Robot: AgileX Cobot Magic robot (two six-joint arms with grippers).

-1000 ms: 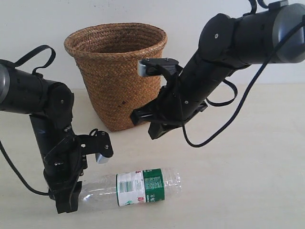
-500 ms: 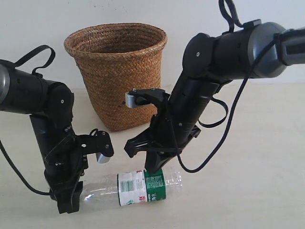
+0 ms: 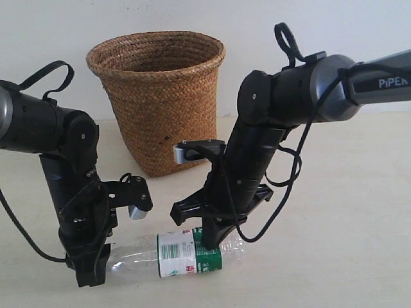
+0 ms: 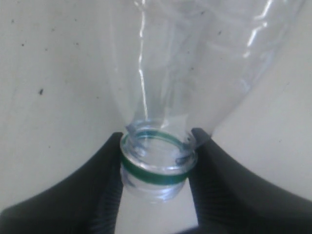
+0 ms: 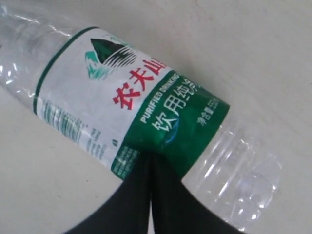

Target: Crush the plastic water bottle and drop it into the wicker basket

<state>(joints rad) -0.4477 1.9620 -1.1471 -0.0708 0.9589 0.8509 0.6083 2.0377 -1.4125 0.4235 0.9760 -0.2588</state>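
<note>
The plastic water bottle (image 3: 186,251) lies on its side on the table, uncapped, with its white-and-green label (image 5: 127,102) facing up. My left gripper (image 3: 96,273) is shut on the bottle's neck (image 4: 158,163), one black finger (image 4: 95,190) on each side of the green ring. My right gripper (image 3: 209,239) is shut, its closed fingertips (image 5: 151,161) pressing down on the green part of the label, which dents there. The wicker basket (image 3: 157,96) stands upright behind the bottle, between the two arms.
The bottle's ribbed base (image 3: 234,240) points right, toward bare table (image 3: 334,244). A pale wall (image 3: 51,25) rises behind the basket. Black cables (image 3: 292,167) loop off the right arm.
My right arm has swung down from beside the basket onto the bottle, its shut fingertips now pressing on the label. The left gripper and the bottle have stayed in place.
</note>
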